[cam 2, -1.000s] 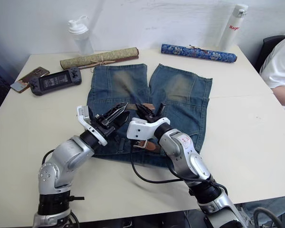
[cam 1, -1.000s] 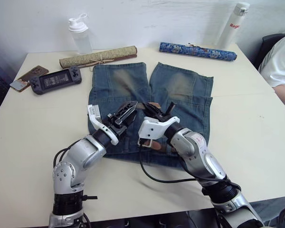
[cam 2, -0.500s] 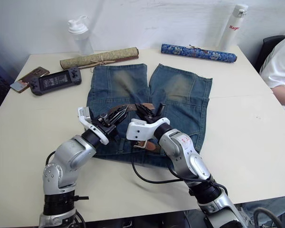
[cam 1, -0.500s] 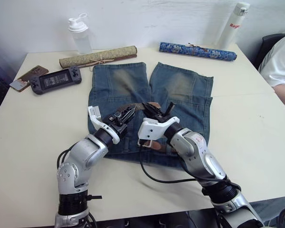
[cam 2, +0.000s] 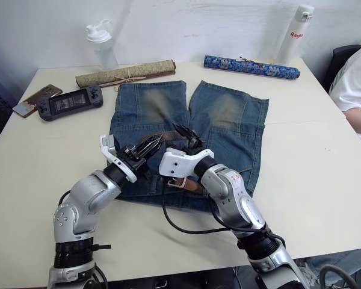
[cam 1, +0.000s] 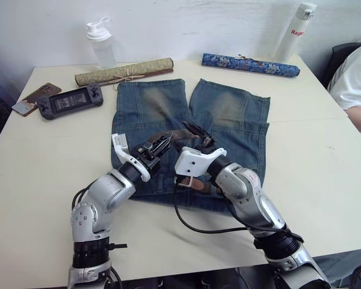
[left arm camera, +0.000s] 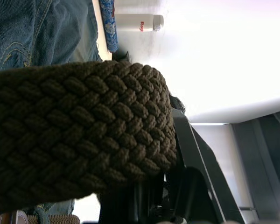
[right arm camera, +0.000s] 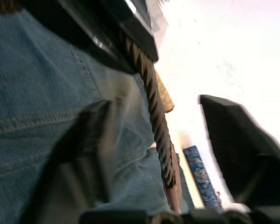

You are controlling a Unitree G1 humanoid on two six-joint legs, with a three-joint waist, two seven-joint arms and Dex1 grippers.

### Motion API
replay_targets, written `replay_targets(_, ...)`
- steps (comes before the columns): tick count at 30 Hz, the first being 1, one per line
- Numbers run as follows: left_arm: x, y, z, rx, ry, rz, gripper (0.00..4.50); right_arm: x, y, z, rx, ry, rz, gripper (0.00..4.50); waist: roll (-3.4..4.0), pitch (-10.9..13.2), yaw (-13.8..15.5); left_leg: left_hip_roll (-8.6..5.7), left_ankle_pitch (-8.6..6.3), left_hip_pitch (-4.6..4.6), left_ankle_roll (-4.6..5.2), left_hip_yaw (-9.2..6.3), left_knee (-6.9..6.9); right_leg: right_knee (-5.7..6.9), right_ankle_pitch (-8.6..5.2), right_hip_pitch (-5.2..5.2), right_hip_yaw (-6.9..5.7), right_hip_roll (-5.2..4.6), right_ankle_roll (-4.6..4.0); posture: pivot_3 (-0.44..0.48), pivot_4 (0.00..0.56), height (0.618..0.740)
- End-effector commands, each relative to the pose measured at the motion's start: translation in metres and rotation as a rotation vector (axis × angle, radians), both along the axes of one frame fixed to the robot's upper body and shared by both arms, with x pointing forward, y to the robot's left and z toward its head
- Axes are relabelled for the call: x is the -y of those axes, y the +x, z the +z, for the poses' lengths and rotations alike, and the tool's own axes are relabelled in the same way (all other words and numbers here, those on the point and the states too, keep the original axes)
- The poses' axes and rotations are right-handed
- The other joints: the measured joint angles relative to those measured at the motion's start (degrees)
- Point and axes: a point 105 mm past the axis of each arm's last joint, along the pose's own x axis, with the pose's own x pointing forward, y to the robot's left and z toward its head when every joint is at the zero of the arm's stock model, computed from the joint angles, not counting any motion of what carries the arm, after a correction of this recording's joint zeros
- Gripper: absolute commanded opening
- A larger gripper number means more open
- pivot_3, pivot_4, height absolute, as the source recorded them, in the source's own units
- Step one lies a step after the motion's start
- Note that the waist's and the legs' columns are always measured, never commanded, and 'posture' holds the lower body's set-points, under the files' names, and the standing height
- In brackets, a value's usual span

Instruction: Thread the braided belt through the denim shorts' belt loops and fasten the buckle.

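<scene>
The denim shorts (cam 1: 228, 114) lie flat in the middle of the table, waistband toward me. My left gripper (cam 1: 161, 142) is shut on the braided belt (left arm camera: 74, 130) above the left half of the shorts. From there the olive-brown strap (cam 1: 179, 132) runs right to its tan tip beside my right gripper (cam 1: 198, 133). That gripper is open, and the strap (right arm camera: 156, 126) hangs in the gap between its fingers (right arm camera: 233, 135). The belt's brown leather end with the buckle (cam 1: 192, 183) lies at the waistband under my right wrist. The belt loops are too small to pick out.
Along the table's far edge stand a white shaker bottle (cam 1: 100, 42), a tan rolled scroll (cam 1: 124, 71), a blue scroll (cam 1: 250, 64) and a white flask (cam 1: 295, 33). A handheld console (cam 1: 70, 101) and a phone (cam 1: 33, 98) lie far left. A person's sleeve (cam 1: 355, 78) shows at right.
My left gripper closed on the belt strap. My right gripper then opened and let go of the strap. Both arms stayed almost where they were.
</scene>
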Motion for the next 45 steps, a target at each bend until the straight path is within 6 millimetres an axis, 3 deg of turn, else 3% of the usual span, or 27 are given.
replay_targets(1,-0.002,-0.002,0.008,0.059,0.031,-0.030,0.00,0.017,-0.005,0.021,-0.022,0.121,0.004,4.46,-0.02,0.0,0.1,0.00,0.00,0.00,0.00,0.00,0.00,0.00,0.00,0.00,0.00,0.00,0.00,0.000,0.150,0.717)
replay_targets(7,-0.016,0.000,0.009,0.079,0.048,-0.003,0.00,0.056,-0.025,0.040,-0.249,0.309,0.107,4.46,-0.03,0.0,1.1,0.00,-0.02,-0.05,0.03,-0.02,-0.02,-0.08,0.01,0.00,0.00,0.00,0.02,0.000,0.150,0.717)
replay_targets(9,-0.023,-0.005,0.009,0.120,0.103,-0.028,0.00,0.066,-0.031,0.035,-0.411,0.356,0.130,4.46,-0.04,0.0,1.1,0.01,-0.02,-0.06,0.04,-0.04,-0.03,-0.08,0.01,0.00,-0.01,0.01,0.02,0.000,0.150,0.717)
replay_targets(12,-0.041,-0.014,0.006,0.171,0.202,-0.072,0.00,0.078,-0.047,0.037,-0.624,0.477,0.215,4.46,-0.01,0.0,0.9,0.08,-0.03,-0.04,0.03,-0.06,-0.12,-0.09,0.01,-0.03,0.00,-0.02,-0.01,0.000,0.150,0.717)
replay_targets(17,-0.070,-0.021,0.005,0.202,0.239,-0.112,0.00,0.090,-0.061,0.036,-0.818,0.539,0.278,4.46,0.02,0.1,1.0,0.07,-0.04,-0.05,0.03,-0.06,-0.19,-0.11,-0.03,-0.07,-0.05,-0.23,-0.07,0.000,0.150,0.717)
replay_targets(25,-0.116,-0.039,-0.037,0.044,0.342,-0.115,0.00,0.080,-0.073,0.019,-0.968,0.547,0.319,4.46,0.03,0.1,0.9,0.02,-0.08,-0.03,-0.01,-0.01,-0.48,-0.27,-0.04,-0.15,-0.04,-0.39,-0.09,0.000,0.150,0.717)
replay_targets(31,-0.124,-0.048,-0.059,-0.013,0.404,-0.132,0.00,0.074,-0.072,0.015,-0.987,0.561,0.319,4.46,0.02,0.1,0.9,0.00,-0.06,-0.04,-0.06,0.00,-0.71,-0.41,-0.04,-0.20,-0.05,-0.42,-0.09,0.000,0.150,0.717)
replay_targets(36,-0.113,-0.041,-0.061,0.008,0.428,-0.138,0.00,0.072,-0.074,0.013,-1.002,0.543,0.326,4.46,0.02,0.1,0.9,0.00,-0.05,-0.04,-0.10,0.00,-0.83,-0.47,-0.03,-0.21,-0.06,-0.43,-0.09,0.000,0.150,0.717)
replay_targets(45,-0.127,-0.044,-0.046,0.043,0.488,-0.163,0.00,0.076,-0.077,0.013,-1.033,0.527,0.341,4.46,0.01,0.1,0.7,0.01,-0.04,-0.03,-0.10,0.01,-0.84,-0.48,-0.03,-0.22,-0.09,-0.42,-0.08,0.000,0.150,0.717)
